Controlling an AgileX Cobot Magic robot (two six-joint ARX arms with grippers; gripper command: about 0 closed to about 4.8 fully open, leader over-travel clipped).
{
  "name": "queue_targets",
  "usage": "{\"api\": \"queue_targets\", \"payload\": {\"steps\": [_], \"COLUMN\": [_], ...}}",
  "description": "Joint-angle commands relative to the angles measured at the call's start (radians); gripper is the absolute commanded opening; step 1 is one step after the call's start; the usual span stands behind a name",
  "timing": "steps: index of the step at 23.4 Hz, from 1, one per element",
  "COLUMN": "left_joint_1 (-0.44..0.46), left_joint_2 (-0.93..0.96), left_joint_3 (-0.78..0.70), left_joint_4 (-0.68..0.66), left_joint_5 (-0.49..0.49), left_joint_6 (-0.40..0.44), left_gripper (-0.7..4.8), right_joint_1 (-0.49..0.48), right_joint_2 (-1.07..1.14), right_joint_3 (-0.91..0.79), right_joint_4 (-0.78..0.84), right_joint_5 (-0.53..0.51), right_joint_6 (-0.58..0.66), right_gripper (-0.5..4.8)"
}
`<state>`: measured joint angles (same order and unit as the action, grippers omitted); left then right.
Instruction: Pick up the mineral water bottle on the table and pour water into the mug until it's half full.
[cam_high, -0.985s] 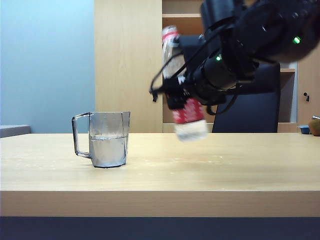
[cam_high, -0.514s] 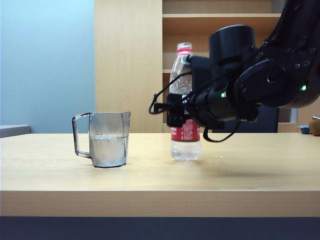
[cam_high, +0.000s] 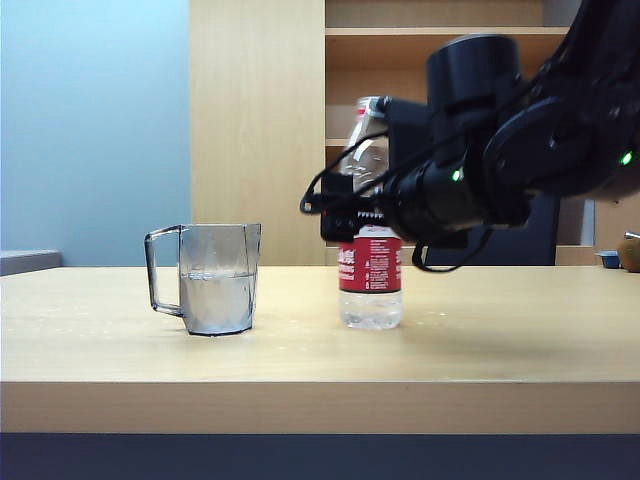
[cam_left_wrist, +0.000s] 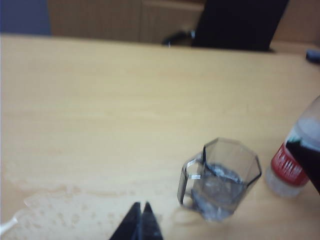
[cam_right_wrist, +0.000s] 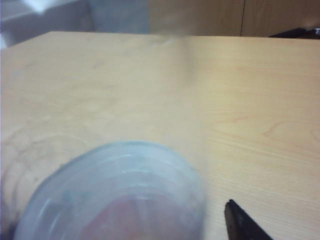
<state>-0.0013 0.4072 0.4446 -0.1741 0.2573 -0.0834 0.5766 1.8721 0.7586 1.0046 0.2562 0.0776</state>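
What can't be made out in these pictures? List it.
- Mineral water bottle shoulders: exterior view, hidden behind the right gripper.
- Bottle in the right wrist view: blurred, cut off by the edge, so any contact with the fingers is unclear.
- Left gripper: left wrist view, only the tips show.
- Mug water level: left wrist view too blurred.

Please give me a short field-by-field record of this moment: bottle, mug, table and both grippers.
bottle: tall clear plastic bottle with red-and-white label, upright on the table, right of the mug, apart from it
mug: translucent grey faceted mug, roughly half full of water
table: light wood-grain desk, wet patches near the mug in the left wrist view
right gripper: around the bottle's upper part, grip unclear
left gripper: shut, above the table near the mug
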Motion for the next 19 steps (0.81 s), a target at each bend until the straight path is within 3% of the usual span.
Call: {"api": "queue_targets", "payload": {"steps": [1, 3, 7, 13, 14, 16, 17, 18, 19], "left_joint_1": [0.0, 0.0, 0.0, 0.0, 0.0, 0.0, 0.0, 0.0, 0.0], "left_joint_2": [-0.143, -0.261, -0.407, -0.397, -0.401, -0.404, -0.404, -0.404, -0.404], "left_joint_3": [0.002, -0.005, -0.049, -0.099, -0.116, -0.156, -0.175, -0.198, -0.24], "left_joint_4": [-0.095, -0.175, -0.198, -0.166, -0.154, -0.123, -0.113, -0.097, -0.058], "left_joint_5": [-0.107, -0.171, -0.247, -0.257, -0.261, -0.262, -0.264, -0.265, -0.262], "left_joint_6": [0.0, 0.005, 0.004, 0.004, 0.004, 0.004, 0.004, 0.005, 0.003], "left_gripper": [-0.02, -0.02, -0.02, -0.02, -0.02, -0.02, -0.02, -0.02, -0.02], "right_joint_1": [0.0, 0.005, 0.031, 0.122, 0.147, 0.201, 0.235, 0.261, 0.32], "right_joint_2": [-0.096, -0.17, -0.286, -0.46, -0.499, -0.568, -0.614, -0.648, -0.724], "right_joint_3": [-0.068, -0.122, -0.214, -0.353, -0.377, -0.414, -0.433, -0.446, -0.465], "right_joint_4": [-0.076, -0.117, -0.158, -0.164, -0.164, -0.164, -0.165, -0.167, -0.189], "right_joint_5": [-0.001, -0.001, -0.003, 0.026, 0.027, 0.034, 0.034, 0.034, 0.038], "right_joint_6": [-0.008, -0.006, -0.004, 0.005, 0.005, 0.005, 0.005, 0.005, 0.005], "right_gripper": [4.79, 4.79, 4.79, 4.79, 4.55, 2.31, 0.84, -0.04, -0.02]}}
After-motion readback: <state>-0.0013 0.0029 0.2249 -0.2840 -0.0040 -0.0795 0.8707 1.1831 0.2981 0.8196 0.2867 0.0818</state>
